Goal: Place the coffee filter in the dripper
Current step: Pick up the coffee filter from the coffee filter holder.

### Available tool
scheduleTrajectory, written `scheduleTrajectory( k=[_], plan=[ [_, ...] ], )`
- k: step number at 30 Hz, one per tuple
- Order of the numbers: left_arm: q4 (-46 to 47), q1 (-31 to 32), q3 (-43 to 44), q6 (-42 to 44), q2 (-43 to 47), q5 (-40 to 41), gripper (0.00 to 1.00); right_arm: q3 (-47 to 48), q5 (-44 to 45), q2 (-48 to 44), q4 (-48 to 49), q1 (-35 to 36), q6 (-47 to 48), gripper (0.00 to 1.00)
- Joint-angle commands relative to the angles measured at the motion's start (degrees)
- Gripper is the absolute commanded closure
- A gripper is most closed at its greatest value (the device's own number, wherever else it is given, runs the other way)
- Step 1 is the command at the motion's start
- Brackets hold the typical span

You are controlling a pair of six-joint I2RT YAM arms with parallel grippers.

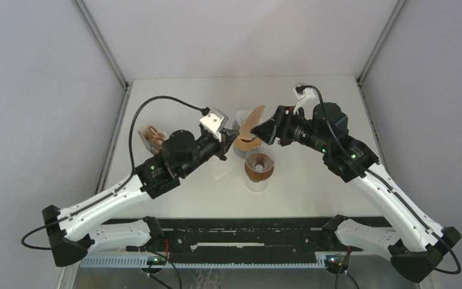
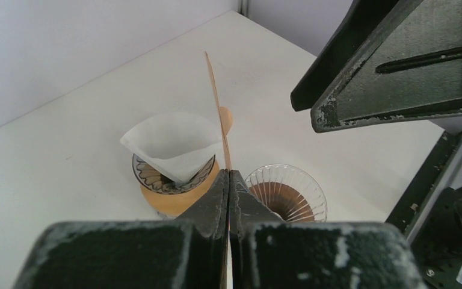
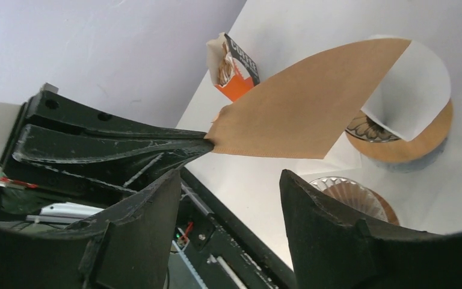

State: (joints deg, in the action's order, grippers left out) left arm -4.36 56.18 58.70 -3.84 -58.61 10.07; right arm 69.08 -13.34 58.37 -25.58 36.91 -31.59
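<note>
Above the table [image 1: 313,198], left gripper [image 2: 229,180] clamps the filter [image 3: 307,108], corner hidden; right gripper [image 3: 231,180] wide

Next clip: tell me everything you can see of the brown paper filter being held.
The brown filter is a flat, folded fan of unbleached-looking paper, smooth-faced. The left claw is shut on its narrow corner, holding it on edge in the air near the white-filter dripper. The open right claw faces it without touching.

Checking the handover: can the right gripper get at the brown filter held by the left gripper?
Likely yes: the right gripper is open and close, and the brown filter sticks out freely beyond the left gripper, nothing between.
</note>
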Motion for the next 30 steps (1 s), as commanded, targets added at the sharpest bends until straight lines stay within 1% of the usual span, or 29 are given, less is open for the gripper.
scheduleTrajectory(
  k=[1, 4, 12, 15, 19, 23, 30],
  plan=[
    [4.1, 2.6, -0.6, 2.7, -1.2, 6.9, 1.0, 2.9, 0.5, -0.4, 1.4, 1.1, -5.0, 0.31],
    [4.3, 4.2, -0.3, 3.5, -2.3, 8.7, 1.0, 2.9, 1.1, 0.1, 1.7, 1.2, -5.9, 0.35],
    [4.4, 8.3, 1.1, 6.2, -4.6, 13.1, 1.0, 2.9, 3.0, 1.6, 2.5, 1.3, -7.1, 0.51],
    [4.4, 9.4, 1.5, 7.1, -5.4, 14.4, 1.0, 2.9, 3.3, 2.2, 2.0, 1.2, -7.3, 0.55],
    [4.4, 10.3, 1.8, 7.9, -5.9, 15.4, 1.0, 2.9, 4.7, 2.8, 0.5, 1.2, -6.6, 0.58],
    [4.4, 10.7, 2.2, 8.4, -6.3, 15.8, 1.0, 2.9, 4.8, 3.2, -0.6, 1.2, -6.2, 0.62],
    [4.4, 11.2, 2.5, 9.0, -6.5, 16.2, 1.0, 2.9, 4.5, 4.1, -2.3, 1.4, -5.9, 0.66]
  ],
)
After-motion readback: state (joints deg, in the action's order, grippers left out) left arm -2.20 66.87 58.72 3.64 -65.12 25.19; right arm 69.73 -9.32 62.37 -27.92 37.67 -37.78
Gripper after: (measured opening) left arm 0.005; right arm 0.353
